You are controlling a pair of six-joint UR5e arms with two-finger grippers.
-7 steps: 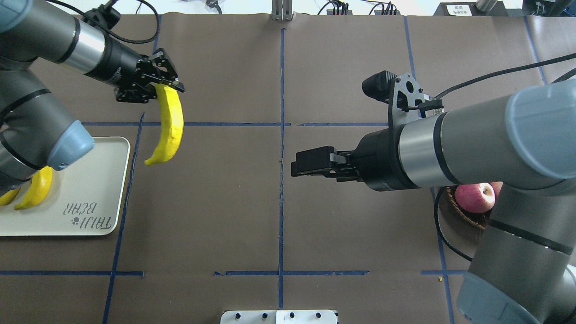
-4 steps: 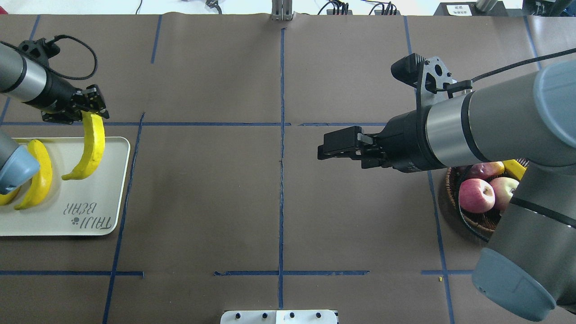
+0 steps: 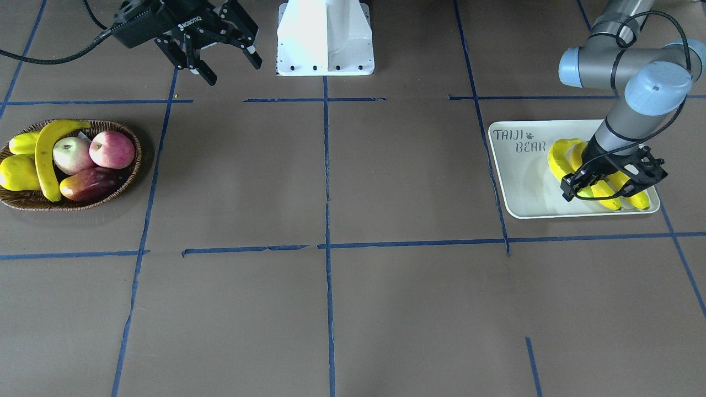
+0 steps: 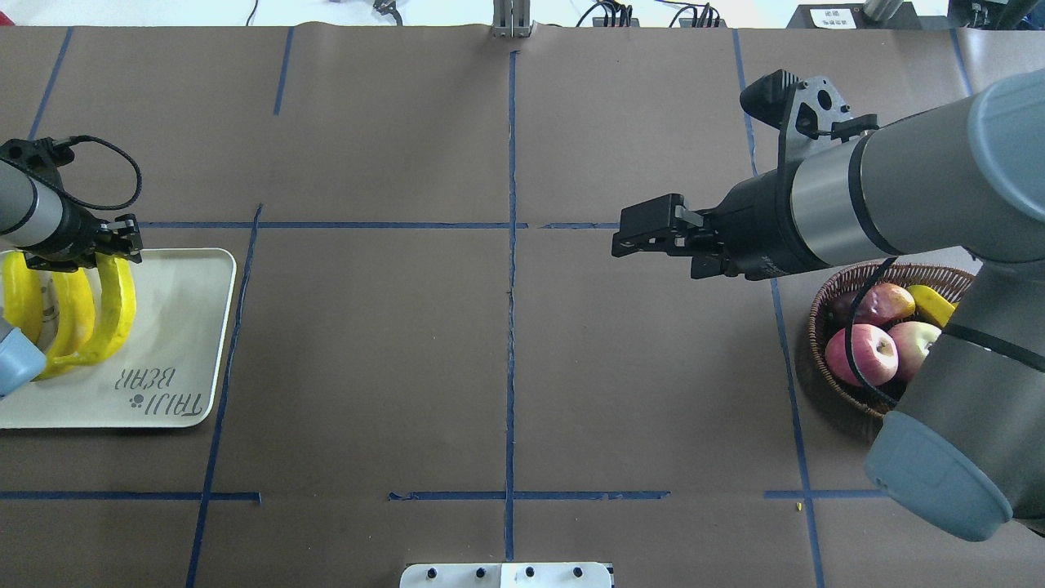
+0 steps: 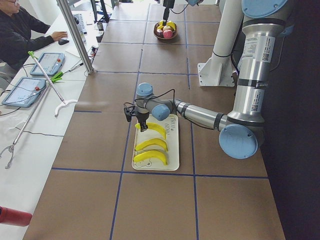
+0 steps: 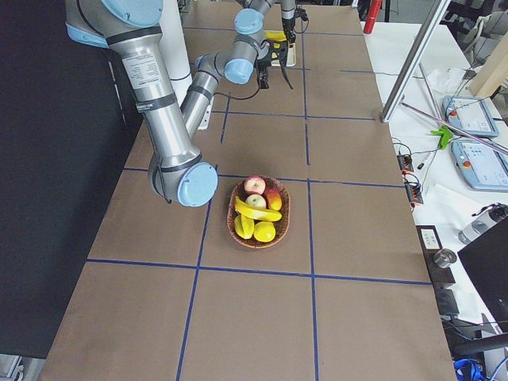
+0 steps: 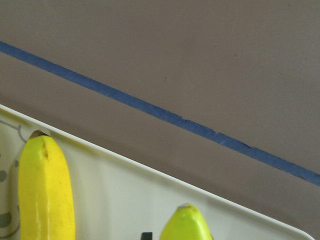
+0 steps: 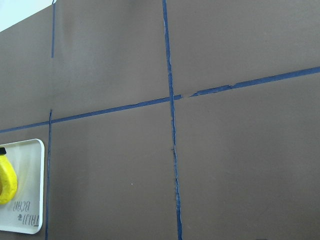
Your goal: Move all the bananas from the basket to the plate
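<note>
My left gripper (image 4: 114, 253) is letting go of the far end of a yellow banana (image 4: 119, 306) that lies on the pale plate (image 4: 175, 359) marked "TAIJI BEAR". Two more bananas (image 4: 73, 318) lie beside it on the plate. In the front view the gripper (image 3: 593, 184) sits over the three bananas on the plate (image 3: 518, 187). The wicker basket (image 3: 132, 171) holds one long banana (image 3: 47, 160) lying across the other fruit. My right gripper (image 3: 234, 69) is open and empty, held high near the table's middle, apart from the basket (image 4: 820, 359).
The basket also holds two red apples (image 3: 112, 149), a dark red mango (image 3: 88, 184) and short yellow fruits (image 3: 15, 172). The white robot base (image 3: 325, 38) stands at the table's robot side. Blue tape lines cross the brown table. An operator sits beyond the table's far edge (image 5: 22, 35).
My left gripper has carried the banana leftward from mid-air over the table down onto the plate beside the other two. My right arm has drawn back to the right, uncovering the basket.
</note>
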